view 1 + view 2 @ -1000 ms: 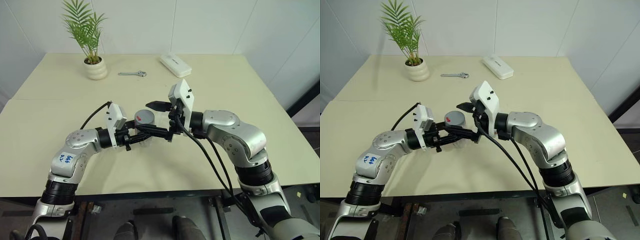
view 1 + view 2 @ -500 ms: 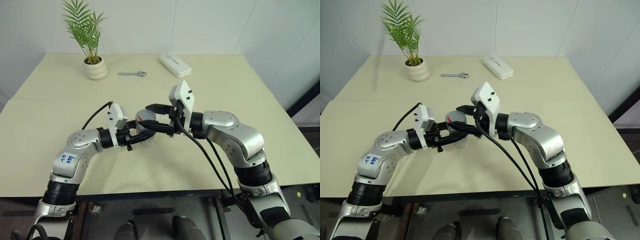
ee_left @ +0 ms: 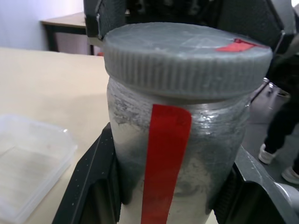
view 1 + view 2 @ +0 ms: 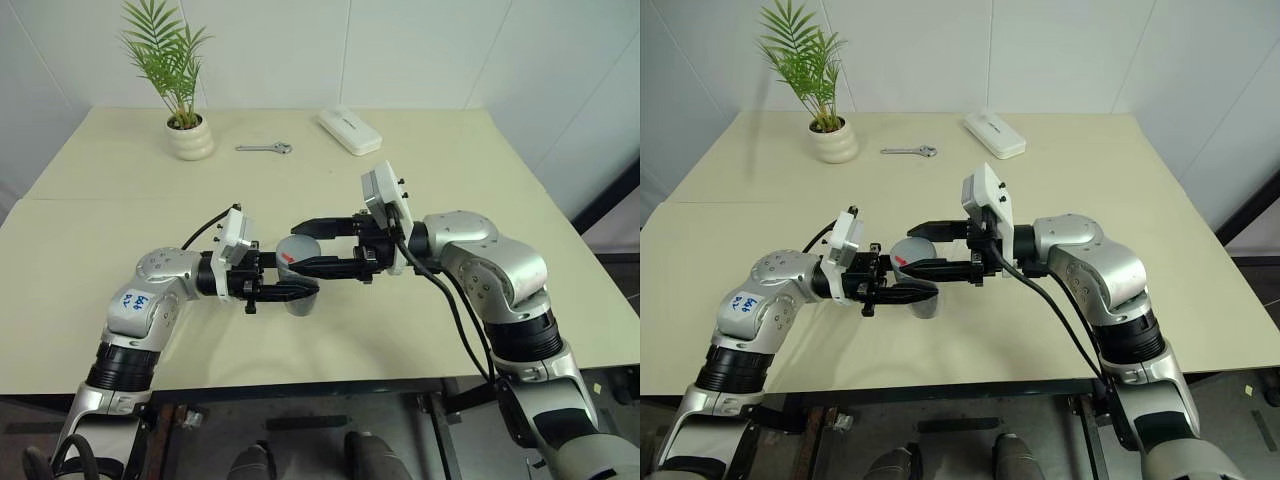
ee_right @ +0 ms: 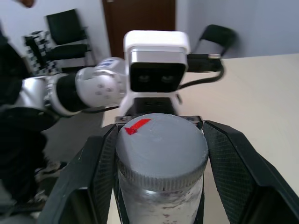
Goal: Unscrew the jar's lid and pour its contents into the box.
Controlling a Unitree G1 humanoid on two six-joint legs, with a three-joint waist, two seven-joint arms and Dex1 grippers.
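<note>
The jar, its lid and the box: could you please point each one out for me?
jar (image 3: 187, 154), left wrist view, on its clear body.
lid (image 5: 163, 151), right wrist view, on its flat grey top.
box (image 3: 28, 163), left wrist view, on its clear rim.

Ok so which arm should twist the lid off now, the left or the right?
The right. The right gripper is already shut around the lid, while the left gripper clamps the jar body below it and can hold it steady.
</note>
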